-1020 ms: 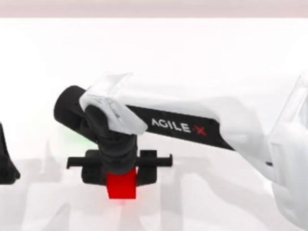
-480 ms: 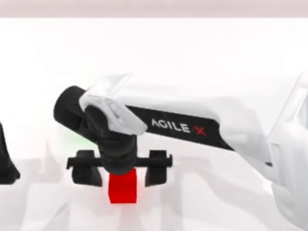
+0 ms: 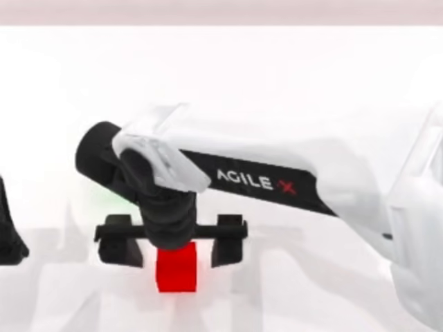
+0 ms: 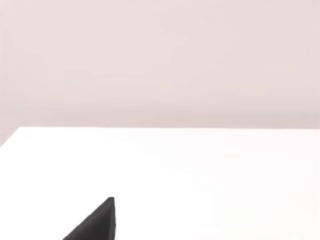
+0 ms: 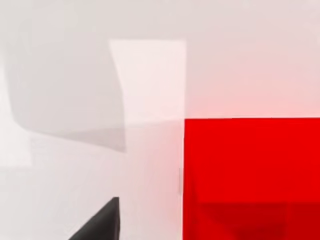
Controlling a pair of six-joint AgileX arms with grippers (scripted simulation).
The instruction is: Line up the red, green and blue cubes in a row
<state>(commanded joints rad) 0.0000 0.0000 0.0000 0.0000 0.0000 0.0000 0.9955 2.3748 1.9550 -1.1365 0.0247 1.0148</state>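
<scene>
The top view looks down on the worktop (image 3: 277,83) above the red cube (image 3: 176,270). The right wrist view sits very near this cube (image 5: 250,165); the left wrist view faces low across bare worktop (image 4: 200,175).

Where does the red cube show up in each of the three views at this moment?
Top view: the red cube sits low and left of centre, between the open fingers of the right gripper.
Left wrist view: not in it, only bare table.
Right wrist view: the cube fills the lower right.
Shared landmark: the white table, seen in all three views.
</scene>
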